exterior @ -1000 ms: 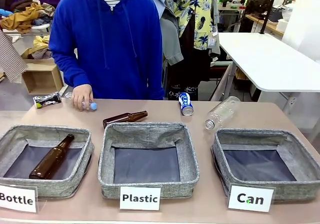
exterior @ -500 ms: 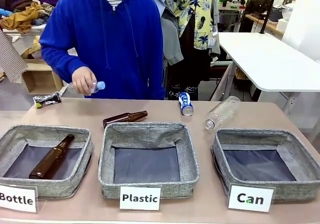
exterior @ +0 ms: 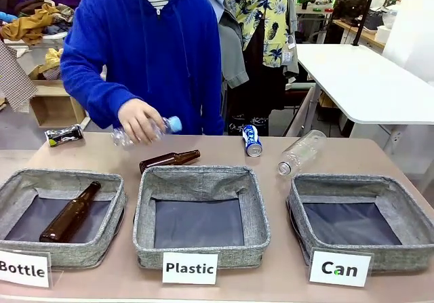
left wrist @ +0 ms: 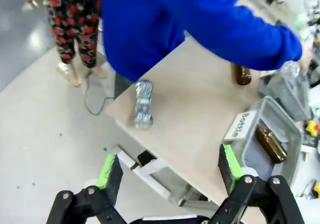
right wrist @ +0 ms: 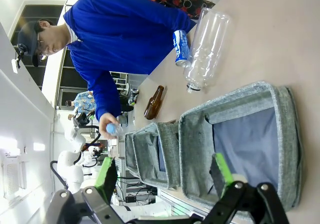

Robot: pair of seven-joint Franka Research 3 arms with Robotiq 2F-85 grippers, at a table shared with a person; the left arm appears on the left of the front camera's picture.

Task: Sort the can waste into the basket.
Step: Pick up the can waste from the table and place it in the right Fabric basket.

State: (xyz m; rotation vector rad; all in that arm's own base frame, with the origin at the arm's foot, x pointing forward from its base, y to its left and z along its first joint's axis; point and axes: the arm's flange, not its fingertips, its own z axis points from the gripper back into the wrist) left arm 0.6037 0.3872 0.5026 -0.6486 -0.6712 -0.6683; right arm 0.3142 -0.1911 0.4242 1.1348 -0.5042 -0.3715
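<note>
Plainly, tan tabletop (exterior: 220,147) holds basket (exterior: 298,215); clothes (exterior: 261,11) behind.

**Table layout, seen from the robot's side.**
Three baskets line the near edge of the table (exterior: 224,150): "Bottle" basket (exterior: 61,175) left, "Plastic" basket (exterior: 200,173) centre, "Can" basket (exterior: 359,181) right. One glass bottle (exterior: 69,212) lies in the left basket; a second bottle (exterior: 169,159) lies just behind the centre one. Farther back sit the intact can (exterior: 251,140) and, to its right, a large plastic bottle (exterior: 301,152). The crushed can (exterior: 64,135) lies far left, and the person's hand (exterior: 139,121) is raised to its right.
</note>
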